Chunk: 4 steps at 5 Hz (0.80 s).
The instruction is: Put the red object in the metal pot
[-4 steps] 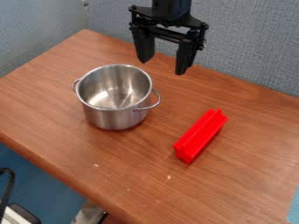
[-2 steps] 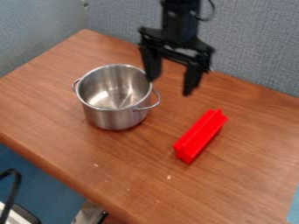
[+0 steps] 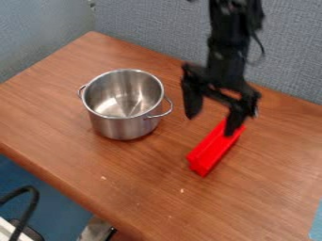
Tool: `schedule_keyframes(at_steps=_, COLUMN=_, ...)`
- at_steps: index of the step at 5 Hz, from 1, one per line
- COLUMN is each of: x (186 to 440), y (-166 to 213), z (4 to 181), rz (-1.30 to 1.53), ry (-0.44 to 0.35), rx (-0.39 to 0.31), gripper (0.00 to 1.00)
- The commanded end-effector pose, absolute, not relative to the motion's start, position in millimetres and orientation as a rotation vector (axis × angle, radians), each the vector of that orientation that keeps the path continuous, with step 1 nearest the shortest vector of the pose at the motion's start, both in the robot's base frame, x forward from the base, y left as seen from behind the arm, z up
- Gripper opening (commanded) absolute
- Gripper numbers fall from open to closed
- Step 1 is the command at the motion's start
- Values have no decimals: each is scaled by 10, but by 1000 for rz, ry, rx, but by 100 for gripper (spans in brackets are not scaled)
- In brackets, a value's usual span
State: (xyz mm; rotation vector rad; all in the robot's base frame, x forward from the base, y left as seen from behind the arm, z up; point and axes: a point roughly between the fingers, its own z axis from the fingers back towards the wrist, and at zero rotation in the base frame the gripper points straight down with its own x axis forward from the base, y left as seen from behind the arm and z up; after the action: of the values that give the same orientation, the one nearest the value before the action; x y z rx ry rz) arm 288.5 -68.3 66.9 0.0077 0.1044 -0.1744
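Note:
The red object [image 3: 216,147] is a long red grooved block lying on the wooden table [image 3: 75,85], right of centre. The metal pot [image 3: 123,103] stands upright and empty to its left, with two small side handles. My gripper [image 3: 217,107] hangs from the black arm with its fingers pointing down and spread open, empty. It is just above the far end of the red block; the right finger [image 3: 242,115] overlaps the block's top end in the view. The gripper is well to the right of the pot.
A grey-blue wall [image 3: 126,24] stands behind the table. The table's front edge runs diagonally from the left to the bottom right. A dark cable [image 3: 19,212] arches above the floor at the lower left.
My gripper has moved right and down, from behind the pot to just above the far end of the red block. It stays open. The block and the pot have not moved.

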Motion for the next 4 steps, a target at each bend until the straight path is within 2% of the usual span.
schedule_keyframes(at_steps=1, x=2943, y=-752, z=542, rz=-196, ry=67, rx=24, gripper=100)
schedule_keyframes(at_steps=2, x=2969, y=-719, z=441, rz=-207, ry=60, rx=23, gripper=100)
schedule_keyframes(at_steps=4, x=3034, y=-614, z=383, rz=-185, ry=69, rx=12, gripper=100)
